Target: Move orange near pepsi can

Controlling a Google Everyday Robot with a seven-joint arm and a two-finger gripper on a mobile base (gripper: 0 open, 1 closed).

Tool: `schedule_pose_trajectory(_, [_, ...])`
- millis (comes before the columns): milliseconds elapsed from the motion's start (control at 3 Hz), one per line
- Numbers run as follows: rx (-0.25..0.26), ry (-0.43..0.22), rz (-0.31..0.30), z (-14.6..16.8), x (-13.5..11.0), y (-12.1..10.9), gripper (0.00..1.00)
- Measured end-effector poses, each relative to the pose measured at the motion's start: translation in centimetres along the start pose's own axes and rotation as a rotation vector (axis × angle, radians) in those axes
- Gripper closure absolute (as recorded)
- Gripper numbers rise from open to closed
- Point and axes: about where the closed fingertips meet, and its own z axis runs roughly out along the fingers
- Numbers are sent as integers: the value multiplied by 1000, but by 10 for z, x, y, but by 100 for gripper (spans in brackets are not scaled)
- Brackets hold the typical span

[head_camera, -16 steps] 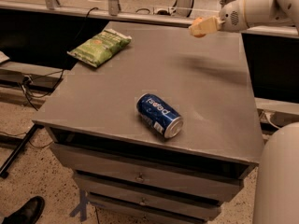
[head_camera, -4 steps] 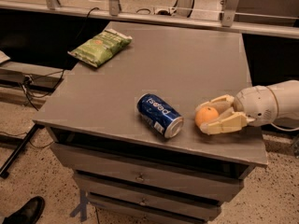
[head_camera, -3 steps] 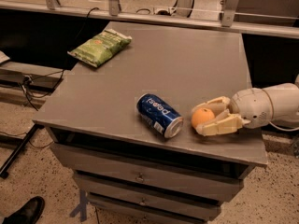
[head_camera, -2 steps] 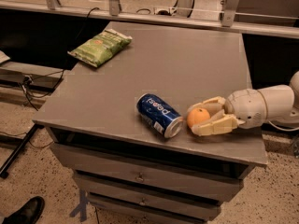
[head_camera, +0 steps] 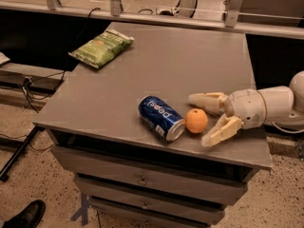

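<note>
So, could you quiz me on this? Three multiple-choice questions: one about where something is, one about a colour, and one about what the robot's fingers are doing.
1. Where is the orange?
A. on the floor
B. beside the silver end of the pepsi can
C. in a drawer

2. What colour is the chip bag?
A. green
B. red
C. white

3. How do the fingers of the gripper stand?
A. shut on the can
B. open, one on each side of the orange
C. shut with nothing in them

Answers:
1. B: the orange sits on the table right next to the can, which lies on its side.
2. A: the bag at the far corner is green.
3. B: the fingers are spread with the orange between them.
</note>
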Motion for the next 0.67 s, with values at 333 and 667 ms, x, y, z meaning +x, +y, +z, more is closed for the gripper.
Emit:
schedule_pose_trajectory(333, [1,0,-1,0,0,0,0])
schedule_pose_trajectory(667, [33,-4,-26,-14,-10,-4,0])
